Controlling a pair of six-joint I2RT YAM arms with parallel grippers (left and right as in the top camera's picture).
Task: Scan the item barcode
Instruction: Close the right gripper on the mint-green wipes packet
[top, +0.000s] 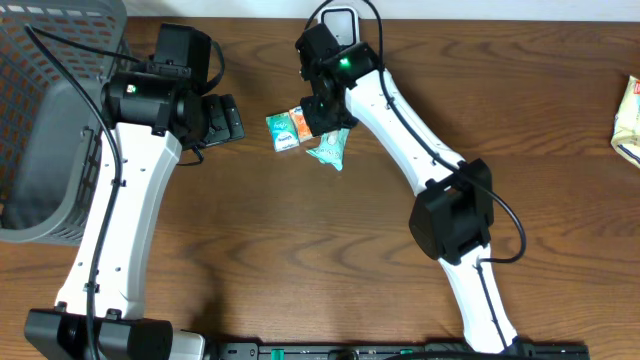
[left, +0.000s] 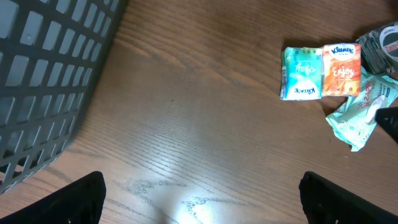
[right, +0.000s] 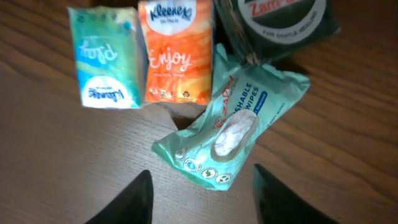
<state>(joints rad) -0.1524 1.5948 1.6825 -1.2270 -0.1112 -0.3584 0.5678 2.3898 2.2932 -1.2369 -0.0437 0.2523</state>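
Right wrist: pincer (right: 200, 185) astride wipes pack (right: 233, 127).

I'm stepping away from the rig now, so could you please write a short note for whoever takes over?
Left pincer: open, empty, over the bare table beside the grey basket.
Right pincer: fingers apart, low over the green wipes pack, not gripping it.
Items: teal tissue pack and orange Kleenex pack lie side by side, with the wipes and a dark labelled item next to them.
Done: nothing lifted.
Left: grip an item, probably the wipes, and scan its barcode.
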